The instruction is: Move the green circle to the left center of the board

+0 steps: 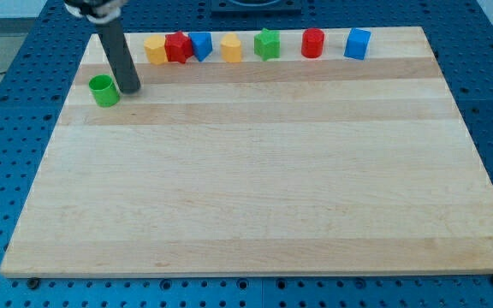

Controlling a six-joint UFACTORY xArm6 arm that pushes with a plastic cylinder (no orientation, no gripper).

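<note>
The green circle (104, 90) is a short green cylinder standing near the view's upper left corner of the wooden board (255, 197). My tip (131, 88) rests on the board just to the right of the green circle, very close to it or touching its right side. The dark rod rises from the tip toward the view's top left.
A row of blocks lies along the view's top edge: a yellow block (155, 49), a red block (177, 47), a blue block (200, 44), a yellow block (231, 48), a green star (267, 44), a red cylinder (312, 43), a blue cube (358, 43).
</note>
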